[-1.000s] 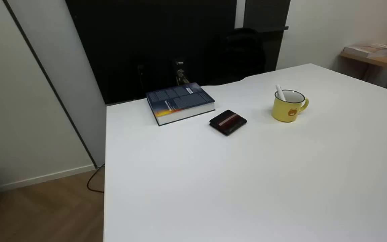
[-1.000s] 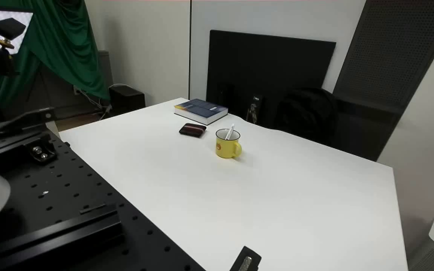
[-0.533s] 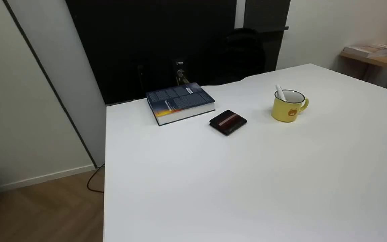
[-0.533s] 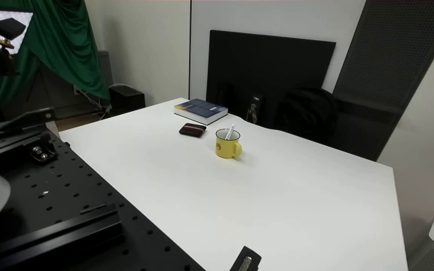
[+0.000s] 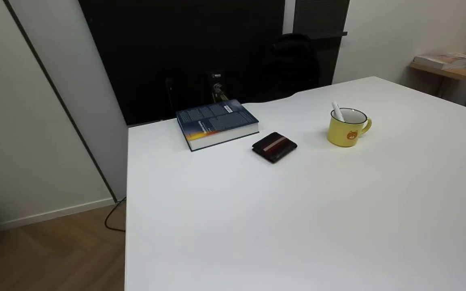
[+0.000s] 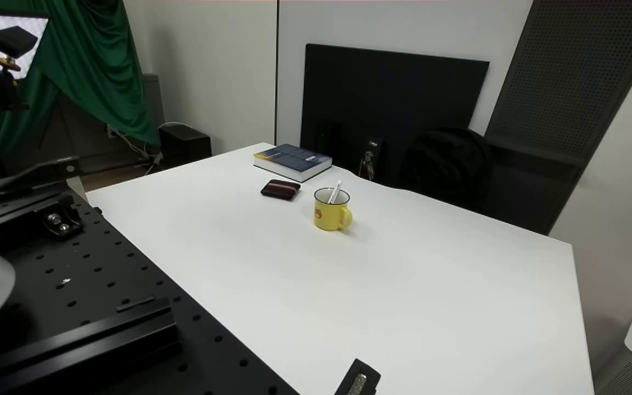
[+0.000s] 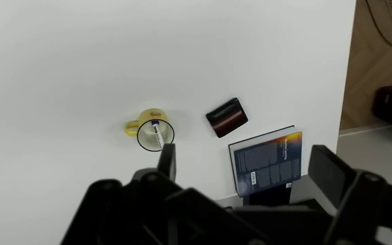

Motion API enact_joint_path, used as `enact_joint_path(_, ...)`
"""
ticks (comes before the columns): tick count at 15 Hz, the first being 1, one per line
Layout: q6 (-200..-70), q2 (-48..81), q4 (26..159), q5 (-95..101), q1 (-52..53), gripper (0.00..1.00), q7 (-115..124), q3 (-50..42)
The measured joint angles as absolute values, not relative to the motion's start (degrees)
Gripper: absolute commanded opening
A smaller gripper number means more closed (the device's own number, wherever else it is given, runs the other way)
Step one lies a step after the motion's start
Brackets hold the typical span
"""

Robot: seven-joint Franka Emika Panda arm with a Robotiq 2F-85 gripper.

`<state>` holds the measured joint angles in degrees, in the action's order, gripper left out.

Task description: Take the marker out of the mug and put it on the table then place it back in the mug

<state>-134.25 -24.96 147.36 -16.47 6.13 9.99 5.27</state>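
The yellow mug (image 5: pixel 340 136) stands upright on the white table (image 5: pixel 257 226) and shows in both exterior views (image 6: pixel 327 218). The marker (image 5: pixel 338 112) leans inside the mug, its white end above the rim; it also shows in an exterior view (image 6: pixel 335 192). In the wrist view the marker (image 7: pixel 158 133) is white with a dark blue end at the mug's bottom. The mug (image 7: pixel 146 116) has its handle to the left there. My gripper (image 7: pixel 248 163) is open and empty, above the table. Its left finger partly overlaps the marker's upper end in view. The gripper is outside both exterior views.
A dark wallet (image 5: pixel 274 147) with a stripe lies between the mug and a thick blue book (image 5: pixel 219 123). In the wrist view the book (image 7: pixel 271 160) appears between the fingers, near the table's edge. A black perforated mounting plate (image 6: pixel 102 285) borders the table in an exterior view.
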Motion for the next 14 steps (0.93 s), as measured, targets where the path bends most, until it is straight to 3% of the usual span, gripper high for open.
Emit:
enact_joint_path(10, -154.8, -11.2, 149.4, -2.7, -3.2, 1.0, 14.6, 5.4)
enact_joint_path(14, -156.1, -1.4, 145.0, -2.2, -4.1, 1.0, 17.1, 4.3)
